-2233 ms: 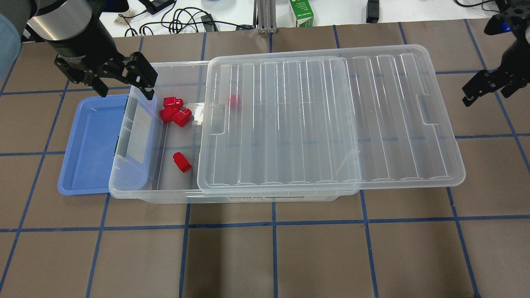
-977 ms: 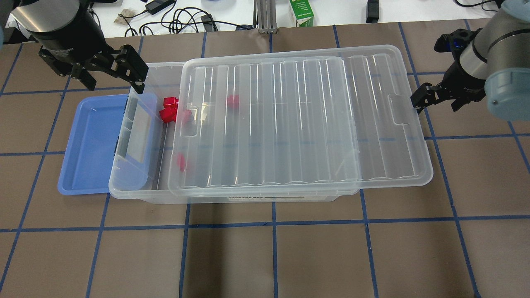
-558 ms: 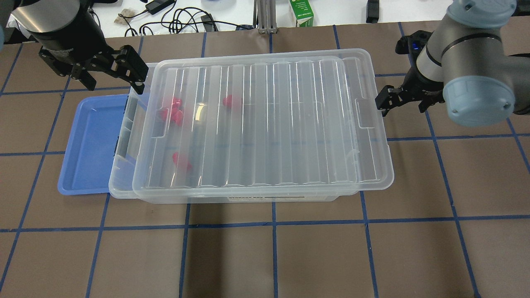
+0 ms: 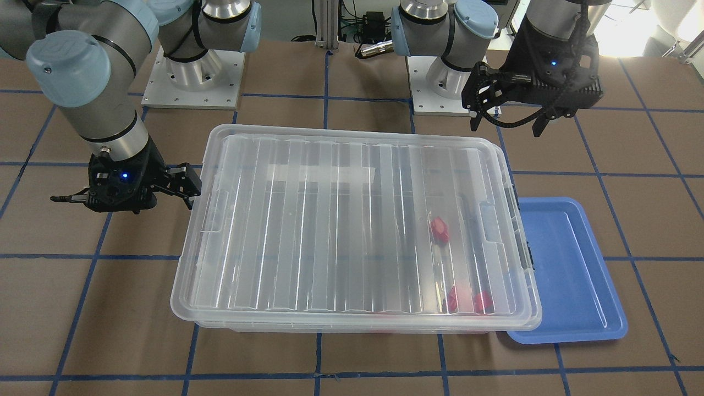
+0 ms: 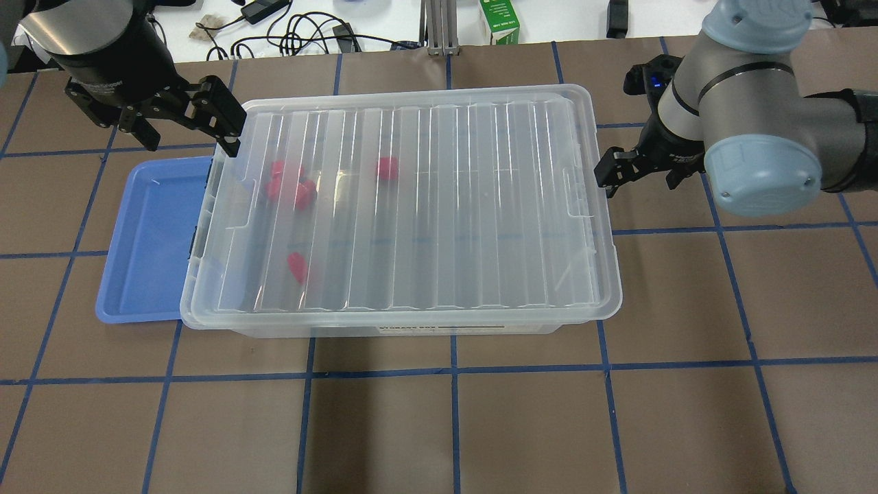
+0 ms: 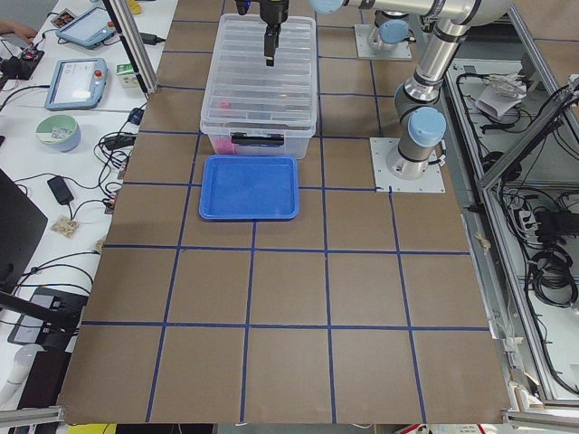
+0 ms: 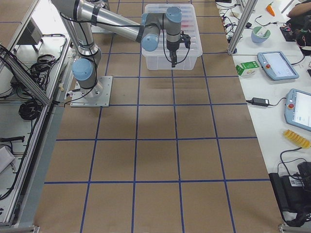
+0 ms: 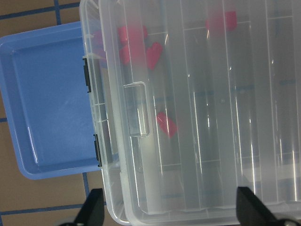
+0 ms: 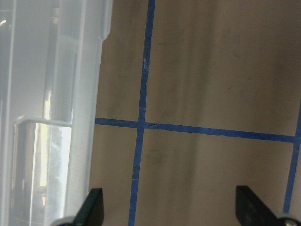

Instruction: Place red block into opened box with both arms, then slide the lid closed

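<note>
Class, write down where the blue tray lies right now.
In the overhead view the blue tray lies at the left, right beside the left end of the box.

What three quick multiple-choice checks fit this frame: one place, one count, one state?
1. Where is the blue tray relative to the box?
A) on top of it
B) at its end on the robot's left
C) at its end on the robot's right
2. How many red blocks show inside?
A) two
B) five
C) nine
3. How is the lid?
A) flat over the box, covering nearly all of it
B) propped upright
C) off, on the table
Answers: 1 B, the overhead view shows it at the left end. 2 B, the left wrist view shows five through the lid. 3 A, both fixed views show it across the rim.
</note>
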### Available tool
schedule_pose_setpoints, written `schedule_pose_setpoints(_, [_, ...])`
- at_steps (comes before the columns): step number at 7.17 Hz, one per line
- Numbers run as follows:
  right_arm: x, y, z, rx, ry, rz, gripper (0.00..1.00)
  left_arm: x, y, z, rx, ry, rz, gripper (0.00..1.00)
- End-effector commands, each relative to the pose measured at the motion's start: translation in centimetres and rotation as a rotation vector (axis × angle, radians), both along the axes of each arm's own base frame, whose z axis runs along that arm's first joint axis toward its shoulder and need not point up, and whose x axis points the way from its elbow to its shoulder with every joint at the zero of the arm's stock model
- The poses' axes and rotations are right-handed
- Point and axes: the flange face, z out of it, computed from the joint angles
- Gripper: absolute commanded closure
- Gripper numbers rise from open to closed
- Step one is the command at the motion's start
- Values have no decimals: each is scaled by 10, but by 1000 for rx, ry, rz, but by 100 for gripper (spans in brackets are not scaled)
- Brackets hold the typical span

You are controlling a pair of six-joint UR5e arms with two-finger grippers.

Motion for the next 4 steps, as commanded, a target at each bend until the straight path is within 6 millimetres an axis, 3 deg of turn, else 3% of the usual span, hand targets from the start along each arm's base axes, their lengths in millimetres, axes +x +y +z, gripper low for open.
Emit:
schedule_pose_setpoints(1, [1, -6, 20, -36, 9, 6, 0, 0, 0, -1, 2, 0, -1, 0])
schedule_pose_setpoints(3, [9, 7, 104, -28, -3, 14, 0, 0, 0, 0, -1, 0, 1, 0])
schedule_pose_setpoints(4, [23, 21, 140, -15, 6, -5, 0, 0, 0, 0, -1, 0, -1, 0])
